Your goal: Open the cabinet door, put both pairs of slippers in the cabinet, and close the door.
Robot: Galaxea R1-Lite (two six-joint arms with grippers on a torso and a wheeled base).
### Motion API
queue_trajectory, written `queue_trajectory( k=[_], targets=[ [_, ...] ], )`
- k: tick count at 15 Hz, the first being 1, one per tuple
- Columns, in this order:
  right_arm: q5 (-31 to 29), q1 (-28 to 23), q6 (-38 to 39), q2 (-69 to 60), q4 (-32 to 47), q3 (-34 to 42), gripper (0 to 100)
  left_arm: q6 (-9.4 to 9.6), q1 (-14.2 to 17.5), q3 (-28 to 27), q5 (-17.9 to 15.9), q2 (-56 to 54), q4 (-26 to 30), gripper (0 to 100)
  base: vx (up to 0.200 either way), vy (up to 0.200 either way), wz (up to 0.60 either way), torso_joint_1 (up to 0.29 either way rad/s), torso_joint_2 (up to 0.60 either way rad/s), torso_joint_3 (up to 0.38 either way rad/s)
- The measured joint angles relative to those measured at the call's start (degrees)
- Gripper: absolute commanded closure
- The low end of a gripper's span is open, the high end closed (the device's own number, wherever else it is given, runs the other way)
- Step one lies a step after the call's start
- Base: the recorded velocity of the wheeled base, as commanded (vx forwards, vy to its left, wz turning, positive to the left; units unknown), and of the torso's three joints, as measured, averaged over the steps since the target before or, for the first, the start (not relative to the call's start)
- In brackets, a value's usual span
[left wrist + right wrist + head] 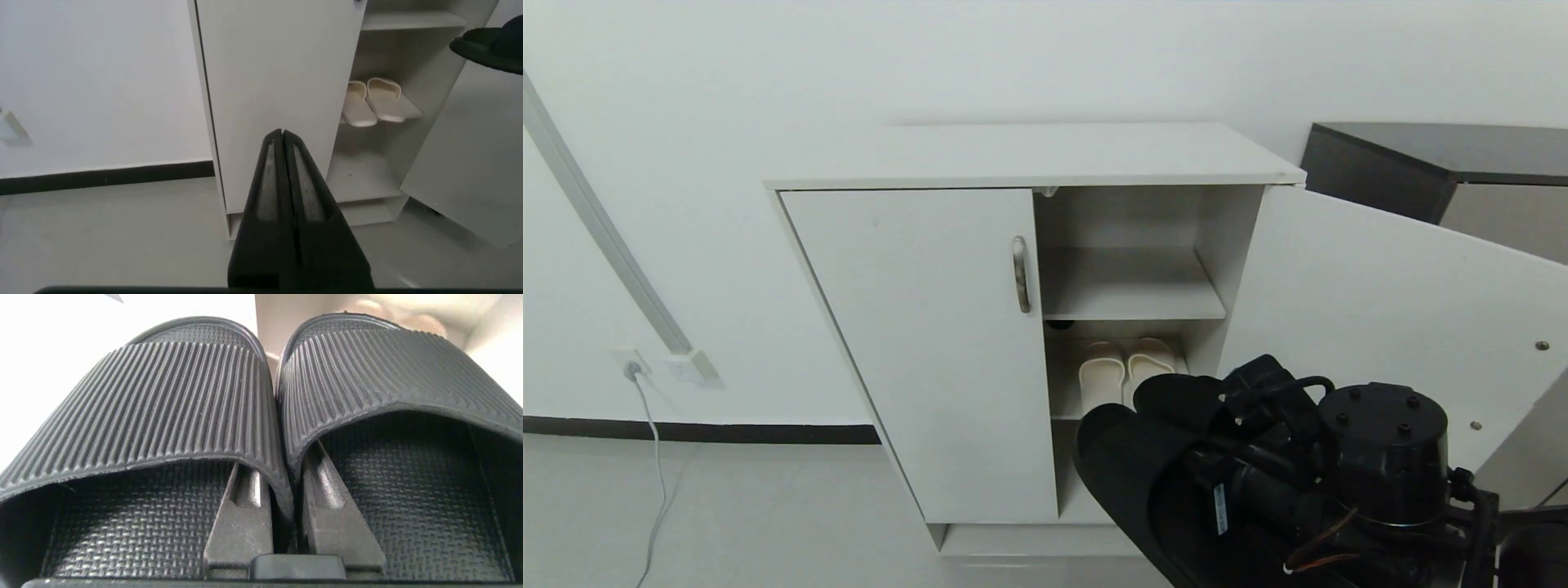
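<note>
Right claw [282, 478] clamps the black slippers [1127, 465], open cabinet [1029, 155] just ahead. Left claw [282, 147] is closed, empty. Next, likely: a forward push onto a bare shelf [1131, 290].

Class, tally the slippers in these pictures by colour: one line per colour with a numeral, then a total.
Cream smooth slippers, on a shelf in the white cabinet: 2
Black ribbed rubber slippers, pinched in the right gripper: 2
Total: 4 slippers

Bright even indoor light; cabinet [915, 343] interior softly shaded.
</note>
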Motion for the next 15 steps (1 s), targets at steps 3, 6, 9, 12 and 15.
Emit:
queue_trajectory(
  k=[3, 6, 9, 12, 15],
  targets=[
    [0.02, 0.05, 0.0, 0.0, -0.02, 0.11, 100, -0.02, 0.0, 0.0, 0.0, 0.0, 0.0, 100, 0.0, 0.0, 0.0, -0.053, 0.45, 0.38],
    [0.02, 0.05, -0.35, 0.07, 0.06, 0.22, 100, -0.02, 0.0, 0.05, -0.01, 0.0, 0.05, 100, 0.0, 0.0, 0.0, -0.019, 0.38, 0.356],
    [0.09, 0.05, -0.79, 0.11, -0.02, 0.43, 100, 0.0, 0.0, 0.02, -0.01, 0.0, 0.0, 100, 0.0, 0.0, 0.0, 0.002, 0.1, 0.09],
    [0.09, 0.05, -0.79, 0.21, -0.02, 0.49, 100, 0.0, 0.0, 0.0, -0.04, 0.0, 0.0, 100, 0.0, 0.0, 0.0, 0.0, 0.0, 0.0],
    [0.11, 0.05, -0.79, 0.57, -0.51, 0.49, 100, -0.02, 0.02, 0.0, 0.0, 0.0, 0.0, 100, 0.0, 0.0, 0.0, 0.0, 0.0, 0.0]
  ],
)
